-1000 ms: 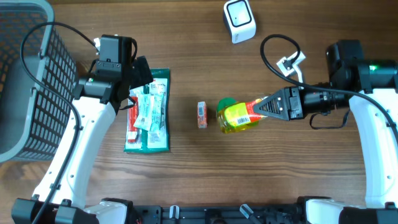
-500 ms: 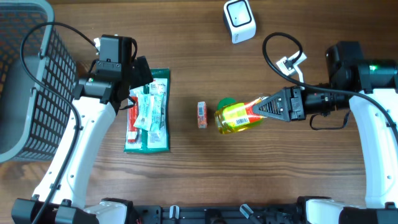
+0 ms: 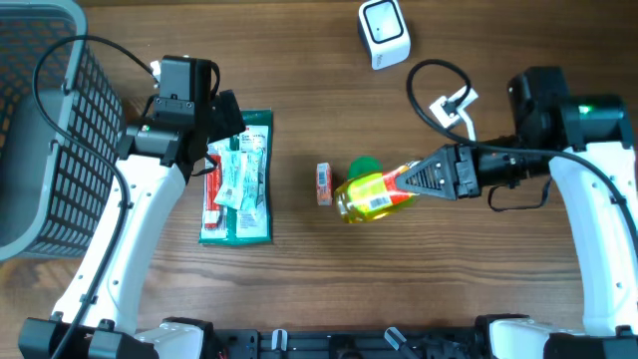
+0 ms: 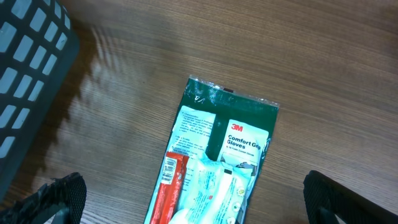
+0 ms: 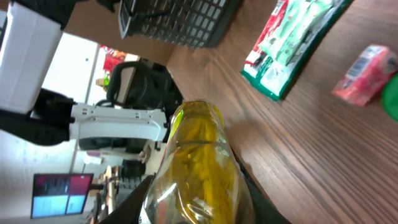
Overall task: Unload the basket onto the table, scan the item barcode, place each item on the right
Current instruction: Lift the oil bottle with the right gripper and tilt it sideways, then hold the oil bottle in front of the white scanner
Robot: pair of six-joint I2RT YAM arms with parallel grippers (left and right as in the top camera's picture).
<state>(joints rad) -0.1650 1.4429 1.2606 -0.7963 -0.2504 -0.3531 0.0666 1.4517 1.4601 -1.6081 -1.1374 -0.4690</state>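
Held sideways in narrowed right gripper (image 3: 414, 179): yellow bottle (image 3: 371, 192), just beside small orange box (image 3: 323, 184), well apart from white scanner (image 3: 384, 33). Spread wide above 3M glove pack (image 4: 224, 155): left gripper (image 3: 221, 130).

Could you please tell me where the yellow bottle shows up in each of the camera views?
Overhead: the yellow bottle is at the centre, just right of the small orange box.
Left wrist: not in it.
Right wrist: the yellow bottle fills the lower centre, close up.
Shared landmark: the green glove packet shows in all three views.
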